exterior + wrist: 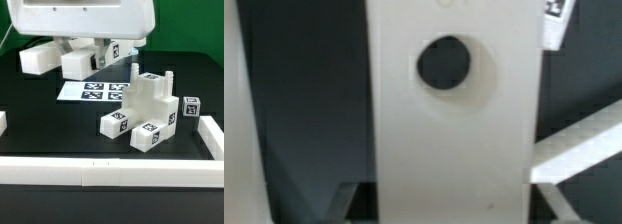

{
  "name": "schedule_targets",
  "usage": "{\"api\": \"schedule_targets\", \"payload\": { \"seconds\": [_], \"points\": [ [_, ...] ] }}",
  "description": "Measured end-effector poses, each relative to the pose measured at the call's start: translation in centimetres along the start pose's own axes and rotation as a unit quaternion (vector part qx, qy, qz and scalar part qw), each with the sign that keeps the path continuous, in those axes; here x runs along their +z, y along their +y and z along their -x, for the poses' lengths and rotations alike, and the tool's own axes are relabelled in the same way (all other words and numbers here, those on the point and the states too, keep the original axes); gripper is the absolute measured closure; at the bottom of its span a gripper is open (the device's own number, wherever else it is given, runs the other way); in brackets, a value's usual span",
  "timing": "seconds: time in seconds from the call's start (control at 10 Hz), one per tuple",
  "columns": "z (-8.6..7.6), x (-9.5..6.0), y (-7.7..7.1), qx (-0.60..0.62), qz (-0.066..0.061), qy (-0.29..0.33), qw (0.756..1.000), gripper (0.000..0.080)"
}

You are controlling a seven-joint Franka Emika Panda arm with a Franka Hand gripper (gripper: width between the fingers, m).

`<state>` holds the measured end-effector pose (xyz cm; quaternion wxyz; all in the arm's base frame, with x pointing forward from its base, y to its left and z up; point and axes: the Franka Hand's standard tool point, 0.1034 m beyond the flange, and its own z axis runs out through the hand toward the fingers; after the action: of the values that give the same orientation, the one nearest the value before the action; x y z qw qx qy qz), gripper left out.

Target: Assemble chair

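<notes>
The tool (446,205) grips the white flat slab (446,140) with an oval hole, which runs between its fingers above the dark worktop (40,115).

No word, number or brand can be read. The only signs are black-and-white square tags (119,120). Several are printed on the marker board (72,92), in the centre of the exterior view. Others sit on white chair parts: six on the top and side faces of the block cluster (145,100) at lower middle, two on the small block (191,112) to its right, and one on the white part (112,48) at upper middle. The wrist view shows a cut-off tag (553,10), too partial to make out.
</notes>
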<state>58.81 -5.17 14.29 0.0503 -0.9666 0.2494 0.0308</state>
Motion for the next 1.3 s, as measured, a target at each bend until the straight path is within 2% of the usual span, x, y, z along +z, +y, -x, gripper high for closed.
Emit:
{"api": "schedule_targets", "payload": {
  "seconds": [0.2,0.4,0.7,1.0,1.3],
  "points": [
    [1.5,-1.5,-2.7,0.017,-0.008,0.005,1.000,0.0515],
    [2.5,-1.1,-5.5,0.030,-0.009,0.014,0.999,0.0515],
    [2.6,-0.9,-5.5,0.033,-0.009,0.013,0.999,0.0515],
    [4.8,0.5,-6.0,0.111,-0.003,0.009,0.994,0.0515],
    [5.1,0.9,-6.0,0.117,-0.002,0.008,0.993,0.0515]
  ]
}}
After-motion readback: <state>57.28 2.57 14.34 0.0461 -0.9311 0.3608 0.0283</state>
